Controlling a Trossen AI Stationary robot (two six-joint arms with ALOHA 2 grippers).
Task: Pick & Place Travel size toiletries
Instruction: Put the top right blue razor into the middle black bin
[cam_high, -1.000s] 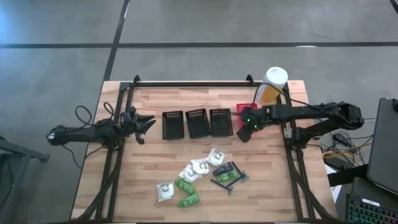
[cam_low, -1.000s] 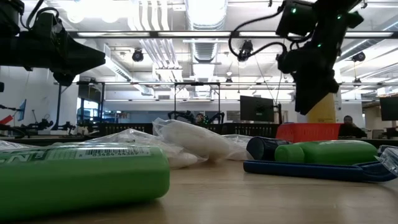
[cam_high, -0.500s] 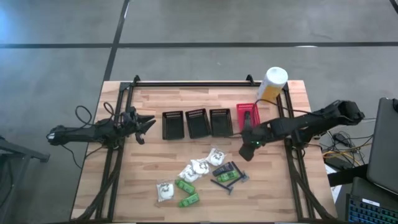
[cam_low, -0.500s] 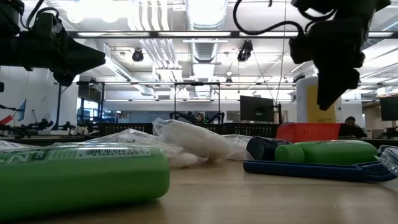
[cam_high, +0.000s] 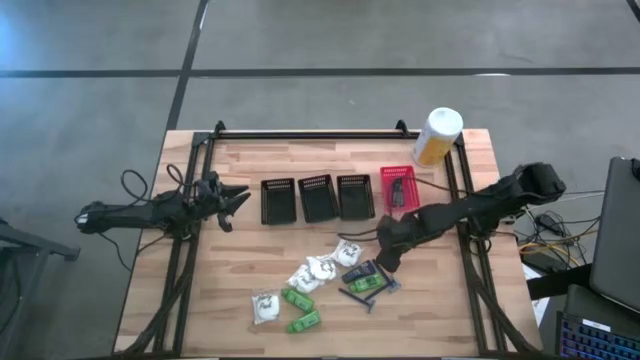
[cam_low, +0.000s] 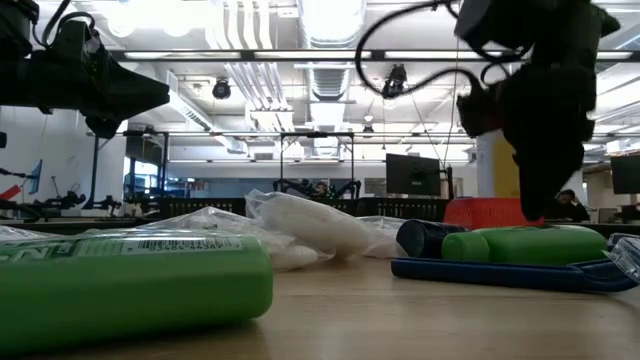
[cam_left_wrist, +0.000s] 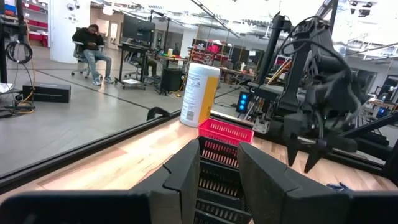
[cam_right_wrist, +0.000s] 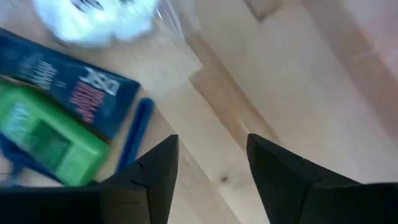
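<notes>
Toiletries: green packets (cam_high: 301, 323), white lumps (cam_high: 311, 272), dark blue sachet (cam_right_wrist: 71, 87) (white lettering). Three black baskets (cam_high: 316, 197), one red basket (cam_high: 397, 187); white-yellow canister (cam_high: 437, 137).

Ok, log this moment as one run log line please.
right end effector: open, empty, over toiletries pile | left end effector: parked at table's left edge | red basket: holds dark item

Toiletries (cam_high: 325, 282) clustered loose on table

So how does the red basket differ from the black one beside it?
The red basket is bright red; the neighbouring black basket is dark. The red basket already holds a dark item; nothing shows in the black basket. The red basket ends the row, nearest the right arm. Both are upright mesh baskets of similar size.
</notes>
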